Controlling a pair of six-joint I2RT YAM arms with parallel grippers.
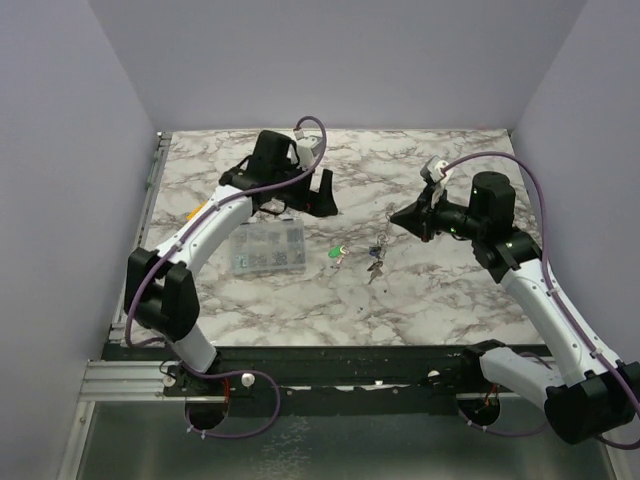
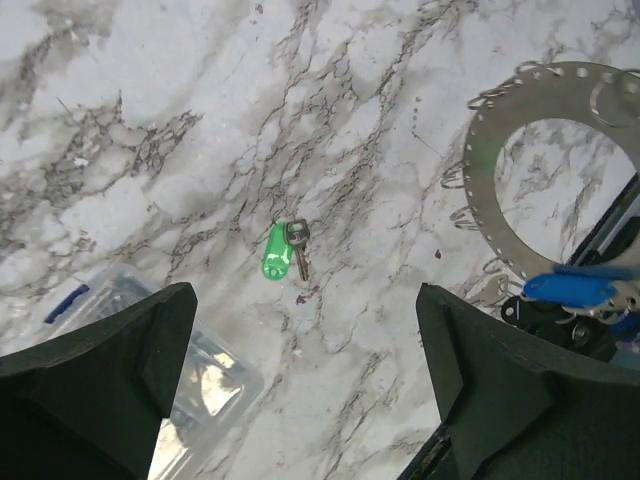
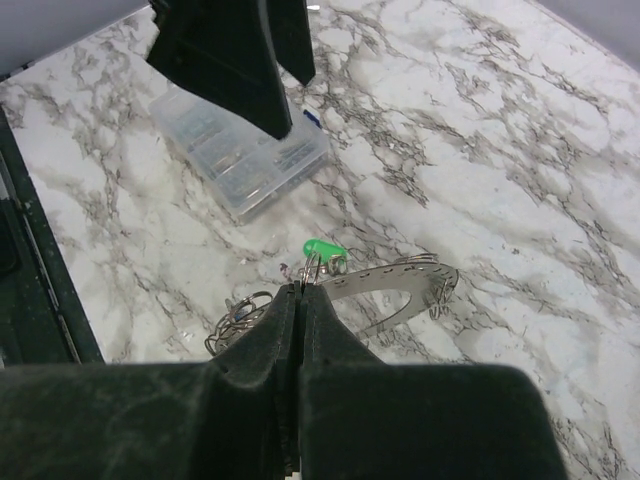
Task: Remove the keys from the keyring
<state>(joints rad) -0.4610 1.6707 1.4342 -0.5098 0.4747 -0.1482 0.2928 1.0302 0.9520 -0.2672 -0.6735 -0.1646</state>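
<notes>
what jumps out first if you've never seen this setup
The green-headed key lies alone on the marble table, off the ring, directly below the wide-open left gripper. Beside it, the right gripper is pinched shut on the edge of the big grey keyring, which carries a blue-headed key. A clear compartment box sits on the left part of the table.
</notes>
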